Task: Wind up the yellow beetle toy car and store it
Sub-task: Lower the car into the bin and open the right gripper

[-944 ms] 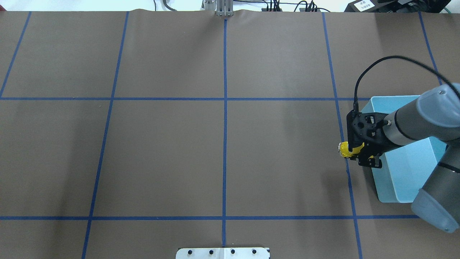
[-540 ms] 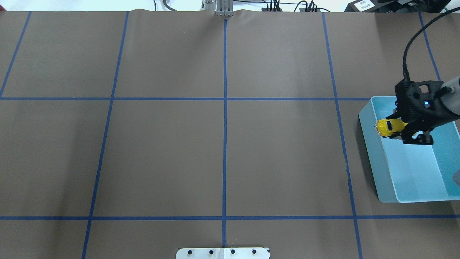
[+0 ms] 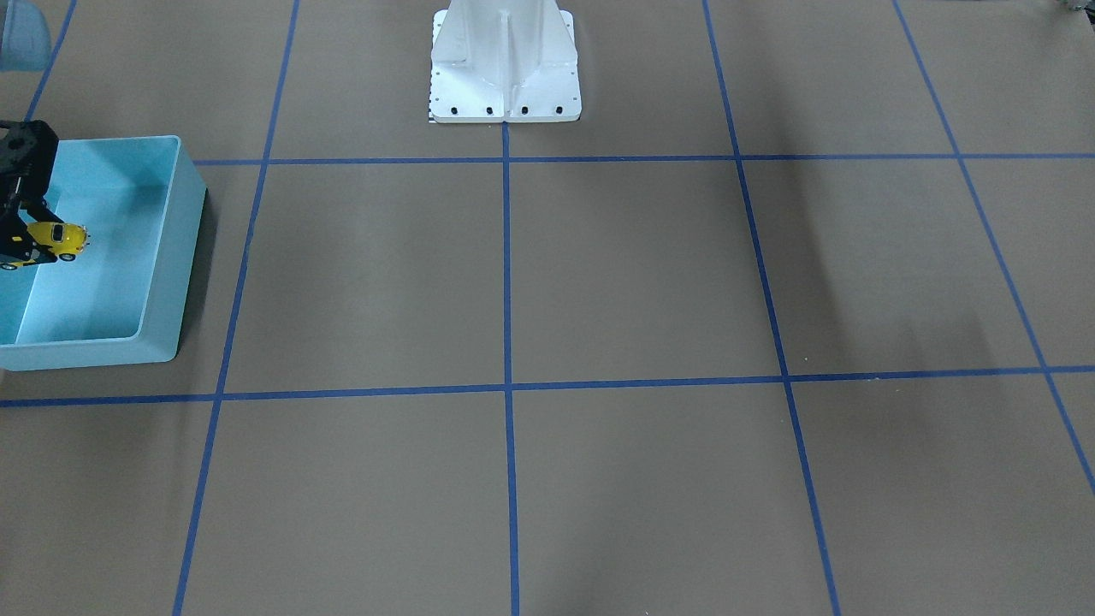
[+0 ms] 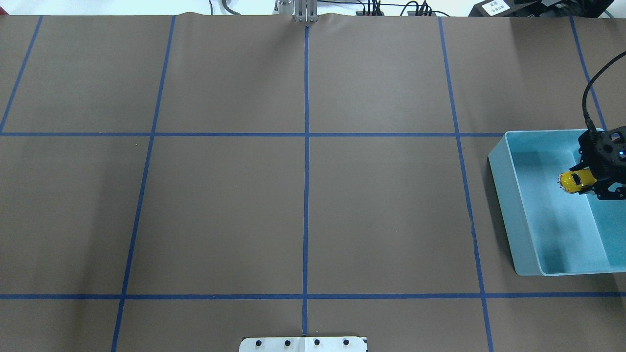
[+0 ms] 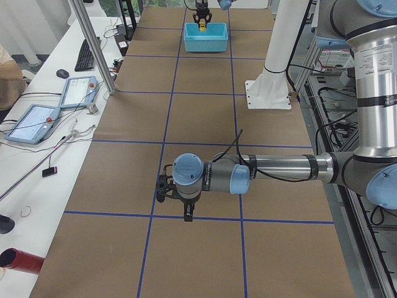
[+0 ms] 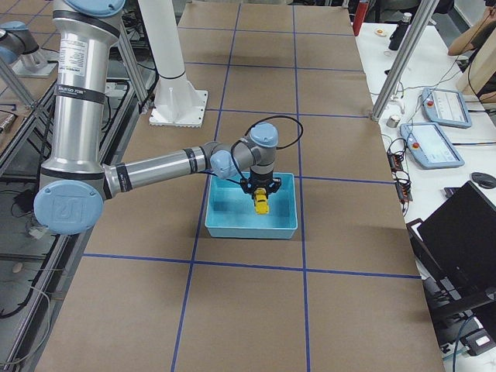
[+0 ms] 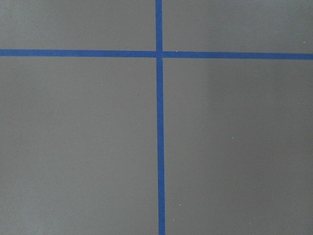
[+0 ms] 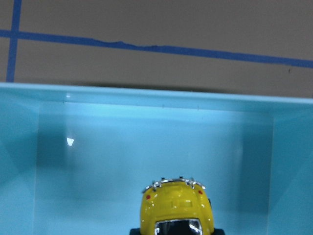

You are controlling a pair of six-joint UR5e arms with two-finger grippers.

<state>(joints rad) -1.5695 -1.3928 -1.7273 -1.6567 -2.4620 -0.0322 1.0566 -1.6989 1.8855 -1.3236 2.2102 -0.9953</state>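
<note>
The right fingers [image 4: 601, 194] are clamped on the yellow beetle toy car [image 4: 573, 182], held over the interior of the light blue bin [image 4: 506, 205]. The left fingers [image 5: 162, 187] hang above the bare counter [image 4: 220, 210]; whether they are open cannot be told.

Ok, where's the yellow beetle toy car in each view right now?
Exterior front-facing: yellow beetle toy car at far left, over the light blue bin.
Overhead exterior: car near the right edge, within the bin's outline.
Exterior left: car tiny, top centre.
Exterior right: car at centre, over the bin.
Left wrist-mounted: not in it.
Right wrist-mounted: car at bottom centre.
Shared landmark: the bin, absent only from the left wrist view.
</note>
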